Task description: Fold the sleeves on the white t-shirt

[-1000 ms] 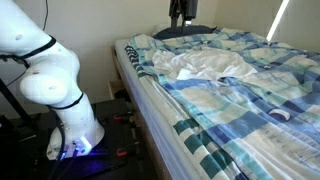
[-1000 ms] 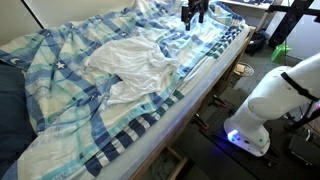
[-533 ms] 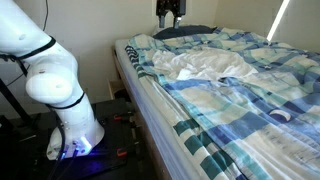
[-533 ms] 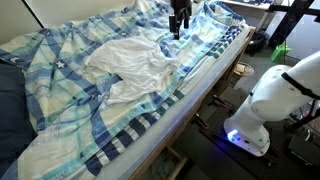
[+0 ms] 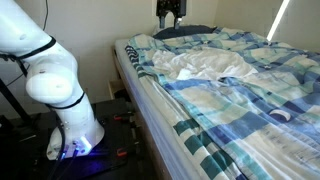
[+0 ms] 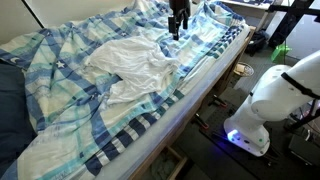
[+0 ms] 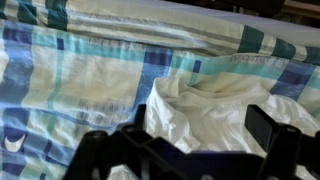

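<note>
While the claw (image 6: 177, 32) hangs open, the white t-shirt (image 6: 135, 62) sprawls across the bed (image 6: 205, 62).

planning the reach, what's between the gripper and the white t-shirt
Only rumpled blue checked blanket; nothing else lies between the gripper and the t-shirt, as an exterior view shows.

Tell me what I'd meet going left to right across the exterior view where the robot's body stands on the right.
white t-shirt → pincer → robot's white body
</note>
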### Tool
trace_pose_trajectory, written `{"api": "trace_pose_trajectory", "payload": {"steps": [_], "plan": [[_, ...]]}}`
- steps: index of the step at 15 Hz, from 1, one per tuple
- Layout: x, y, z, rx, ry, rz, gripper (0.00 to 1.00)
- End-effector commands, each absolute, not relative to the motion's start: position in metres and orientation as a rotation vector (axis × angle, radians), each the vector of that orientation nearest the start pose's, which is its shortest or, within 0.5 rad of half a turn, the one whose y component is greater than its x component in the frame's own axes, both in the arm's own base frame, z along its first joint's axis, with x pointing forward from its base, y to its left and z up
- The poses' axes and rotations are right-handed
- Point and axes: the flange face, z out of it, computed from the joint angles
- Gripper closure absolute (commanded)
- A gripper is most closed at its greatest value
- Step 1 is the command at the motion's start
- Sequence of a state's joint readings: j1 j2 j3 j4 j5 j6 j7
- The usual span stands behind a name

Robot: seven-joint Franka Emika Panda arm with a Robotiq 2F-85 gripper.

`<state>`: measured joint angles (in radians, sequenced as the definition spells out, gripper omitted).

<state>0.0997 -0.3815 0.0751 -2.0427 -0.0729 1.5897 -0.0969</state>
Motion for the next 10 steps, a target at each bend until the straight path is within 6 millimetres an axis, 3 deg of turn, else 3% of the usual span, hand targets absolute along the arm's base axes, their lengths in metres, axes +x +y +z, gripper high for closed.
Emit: {"api": "trace_pose_trajectory", "payload": {"steps": [1, 5, 10], "plan": [[0.434, 0.087, 0.59, -3.184, -0.612, 0.053, 0.0], [0.447, 0.127, 0.589, -3.126, -0.921, 0.009, 0.0], [0.47, 0.197, 0.58, -2.967, -1.348, -0.139, 0.0]]}}
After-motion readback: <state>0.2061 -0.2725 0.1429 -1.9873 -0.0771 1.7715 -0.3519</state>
